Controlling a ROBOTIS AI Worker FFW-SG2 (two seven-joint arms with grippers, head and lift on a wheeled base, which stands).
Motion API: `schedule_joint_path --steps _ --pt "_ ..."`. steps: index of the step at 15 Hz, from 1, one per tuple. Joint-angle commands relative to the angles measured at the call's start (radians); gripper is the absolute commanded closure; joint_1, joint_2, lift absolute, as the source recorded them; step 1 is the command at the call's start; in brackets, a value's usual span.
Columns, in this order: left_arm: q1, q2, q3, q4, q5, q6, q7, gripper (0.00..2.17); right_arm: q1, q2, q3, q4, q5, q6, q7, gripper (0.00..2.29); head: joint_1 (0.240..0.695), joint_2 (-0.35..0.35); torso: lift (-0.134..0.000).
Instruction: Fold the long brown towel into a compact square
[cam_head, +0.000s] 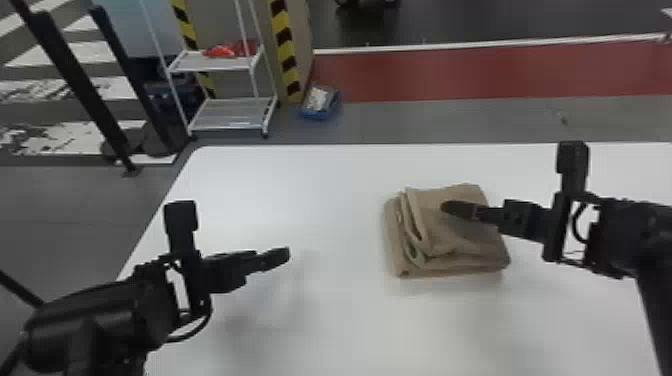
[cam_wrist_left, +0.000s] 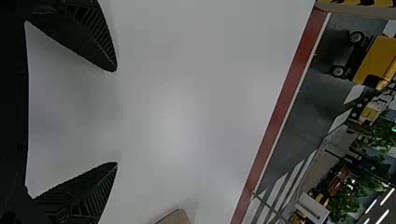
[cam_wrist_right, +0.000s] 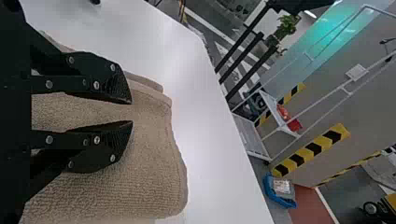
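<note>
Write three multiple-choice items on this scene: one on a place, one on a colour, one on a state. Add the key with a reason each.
1. Where is the right gripper?
A) beside the rack
B) at the towel
C) over the floor

2. What colour is the table?
A) white
B) red
C) black

3. What is the state of the left gripper?
A) shut on nothing
B) open, around a cup
C) open, empty

Key:
1 B: the head view shows its fingers over the folded fabric, and the right wrist view has fabric behind them.
2 A: the tabletop is white in the head view.
3 C: its fingers stand wide apart in the left wrist view, with bare tabletop behind the gap.
</note>
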Motion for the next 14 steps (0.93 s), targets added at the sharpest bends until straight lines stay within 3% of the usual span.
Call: schedule_joint_path --steps 1,6,11,14 --pt "0.003 0.000 -0.002 -0.003 0.001 0.000 0.000 0.08 -0.026 0.001 0.077 0.036 0.041 -0.007 -0.001 2.04 0.695 0.154 -0.120" --pt "0.013 0.000 0.012 -0.009 0.001 0.000 -0.003 0.08 -0.003 0.001 0.204 0.019 0.067 0.076 0.035 2.04 0.695 0.208 -0.120" --pt "0.011 0.000 0.016 -0.009 0.001 0.000 -0.008 0.08 0.089 0.001 0.224 -0.137 0.067 0.272 0.124 2.04 0.695 0.263 -0.120" --pt "0.010 0.000 0.013 -0.009 0.001 0.000 -0.006 0.08 0.143 0.001 0.226 -0.208 0.065 0.318 0.147 2.04 0.695 0.282 -0.120"
